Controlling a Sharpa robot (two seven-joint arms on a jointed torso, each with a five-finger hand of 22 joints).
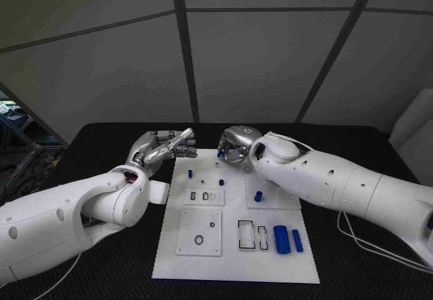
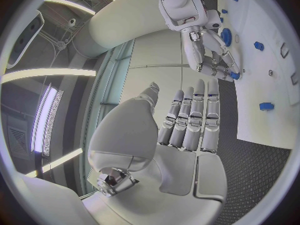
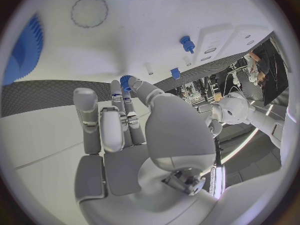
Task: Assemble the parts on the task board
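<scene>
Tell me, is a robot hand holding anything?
Yes. The right hand pinches a small blue part at its fingertips, by the part's edge. The left hand holds nothing.

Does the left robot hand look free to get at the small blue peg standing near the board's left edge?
Probably yes: the left robot hand is open, and nothing lies between it and the peg.

Standing blue parts [image 1: 258, 196] mid-board

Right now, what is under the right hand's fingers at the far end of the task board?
The right hand pinches a small blue part in its fingers, just above the task board at its far edge. The hand covers the spot directly beneath, so any slot there cannot be seen.
</scene>
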